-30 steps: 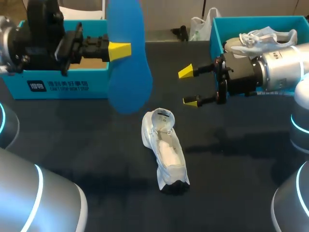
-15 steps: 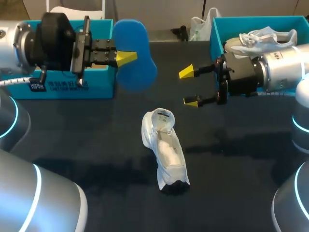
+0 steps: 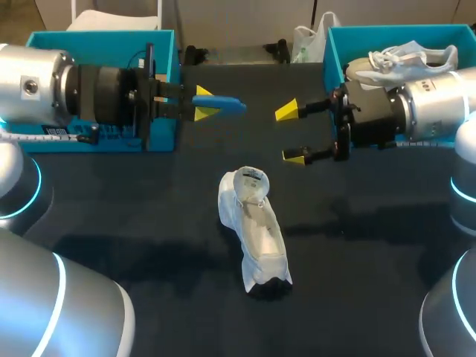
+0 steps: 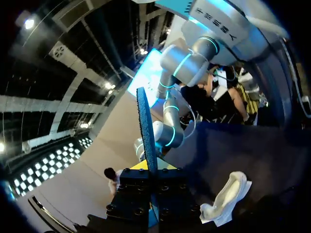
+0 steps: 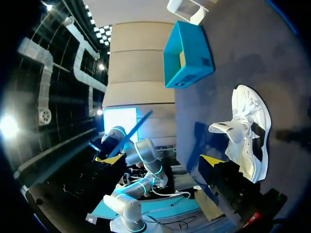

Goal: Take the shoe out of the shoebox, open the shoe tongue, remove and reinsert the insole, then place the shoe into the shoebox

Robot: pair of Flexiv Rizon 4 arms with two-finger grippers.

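Observation:
A white shoe (image 3: 253, 227) lies on the dark table, its toe toward the far side and its heel toward me. My left gripper (image 3: 202, 105) is shut on a blue insole (image 3: 223, 104), held tilted on its edge and seen edge-on above the table, left of and beyond the shoe. In the left wrist view the insole (image 4: 146, 128) stands as a thin strip out of the shut gripper (image 4: 148, 165), with the shoe (image 4: 226, 199) below and beside it. My right gripper (image 3: 291, 134) hangs open and empty, right of the insole. In the right wrist view the shoe (image 5: 248, 131) lies beyond the open gripper (image 5: 160, 160).
A teal shoebox (image 3: 160, 44) stands at the back left behind my left arm. A second teal shoebox (image 3: 335, 44) at the back right holds another white shoe (image 3: 405, 58). The left box (image 5: 187, 56) also shows in the right wrist view.
My left wrist has turned, so the insole went from showing its broad face to being tilted on its edge and seen edge-on. The left arm shifted slightly right. The right arm and the shoe stayed still.

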